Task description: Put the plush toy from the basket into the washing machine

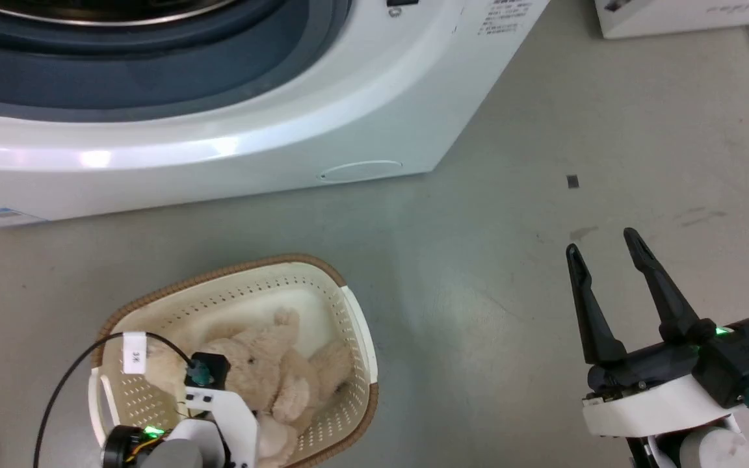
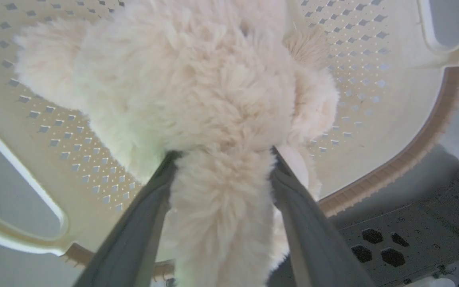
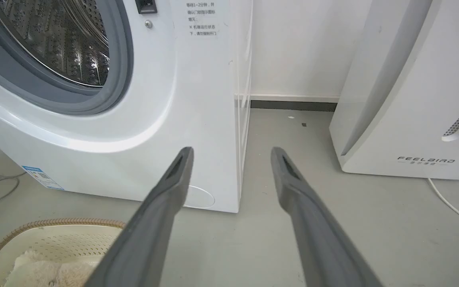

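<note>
Closing the left tool (image 2: 221, 153) on the plush toy (image 1: 270, 380) is the step in hand, and nothing has been lifted yet: the toy lies sprawled across the bottom of the basket (image 1: 356, 325), which sits on the floor (image 1: 511, 214). Along the left wrist view, the two fingers (image 2: 142, 223) stand apart, one on each side of a thick fluffy part of the toy, both touching fur. The gap looks about as wide as the right tool's, so I judge the squeeze not yet made. Whether that part is a limb or the body, I cannot tell.

To do it well, shut slowly until the pile is pressed through to the stuffing; a pinch of fur alone would likely slip out under the toy's weight. Keep the fingertips off the basket's perforated bottom. Then raise straight up until the floppy limbs hang free of the basket's brown rim, or the light basket may be dragged along.

The washing machine (image 1: 348, 110) stands just beyond the basket's far rim, its drum (image 3: 66, 44) showing uncovered in the right wrist view. The right tool (image 1: 602, 242), fingers spread and holding nothing, hovers well apart from the basket on its right side, and is best left there.
</note>
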`<state>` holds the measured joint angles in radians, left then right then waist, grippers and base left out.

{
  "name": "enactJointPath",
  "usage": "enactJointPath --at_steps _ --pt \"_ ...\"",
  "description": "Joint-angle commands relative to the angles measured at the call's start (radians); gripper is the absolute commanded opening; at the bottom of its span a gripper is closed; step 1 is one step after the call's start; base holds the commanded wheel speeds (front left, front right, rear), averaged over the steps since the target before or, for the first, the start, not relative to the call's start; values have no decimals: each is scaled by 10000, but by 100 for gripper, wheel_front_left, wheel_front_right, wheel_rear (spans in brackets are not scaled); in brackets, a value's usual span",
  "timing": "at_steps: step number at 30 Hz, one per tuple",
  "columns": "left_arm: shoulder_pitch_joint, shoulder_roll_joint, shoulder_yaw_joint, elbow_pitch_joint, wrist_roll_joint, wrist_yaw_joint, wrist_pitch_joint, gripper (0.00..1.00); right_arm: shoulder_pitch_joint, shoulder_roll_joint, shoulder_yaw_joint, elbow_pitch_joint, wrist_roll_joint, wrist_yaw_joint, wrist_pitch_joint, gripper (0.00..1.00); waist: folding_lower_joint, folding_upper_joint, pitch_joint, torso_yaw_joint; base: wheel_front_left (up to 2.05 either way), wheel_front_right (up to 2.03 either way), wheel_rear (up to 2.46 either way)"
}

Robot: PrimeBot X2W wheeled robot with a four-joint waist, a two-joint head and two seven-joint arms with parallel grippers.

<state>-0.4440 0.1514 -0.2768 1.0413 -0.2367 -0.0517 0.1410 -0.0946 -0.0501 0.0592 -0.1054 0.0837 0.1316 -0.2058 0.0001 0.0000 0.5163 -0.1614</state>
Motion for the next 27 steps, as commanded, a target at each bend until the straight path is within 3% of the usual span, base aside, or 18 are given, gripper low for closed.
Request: enactJointPath --at_steps 1,11,12,13,14,21,27 --pt "-252 122 -66 317 -115 66 76 100 -197 0 75 -89 79 -8 -121 100 -1 0 234 -99 0 0 0" --pt "-1075 355 -289 1350 -545 70 -36 100 -397 -1 289 -215 158 -9 -329 100 -1 0 1129 -275 0 0 0" --pt "-1135 355 -322 1454 -596 0 -52 94 -410 -1 295 -216 159 -9 -350 100 -1 0 1186 -281 0 0 0" --pt "-1193 356 -349 1557 -651 -72 -111 24 -423 -1 296 -214 160 -9 -371 100 -1 0 1231 -285 0 0 0" --pt "-1243 353 -366 1660 -717 -141 -212 0 -436 -1 298 -203 161 -9 -391 100 -1 0 1259 -285 0 0 0" --pt "-1304 272 -554 2378 -1102 -394 -850 0 -550 -1 433 -19 140 -9 -537 100 -1 0 936 -285 0 0 0" --pt "-782 100 -502 2492 -1394 -496 -1448 0 -388 -1 569 320 54 -9 -559 100 -1 0 -139 -146 0 0 0"
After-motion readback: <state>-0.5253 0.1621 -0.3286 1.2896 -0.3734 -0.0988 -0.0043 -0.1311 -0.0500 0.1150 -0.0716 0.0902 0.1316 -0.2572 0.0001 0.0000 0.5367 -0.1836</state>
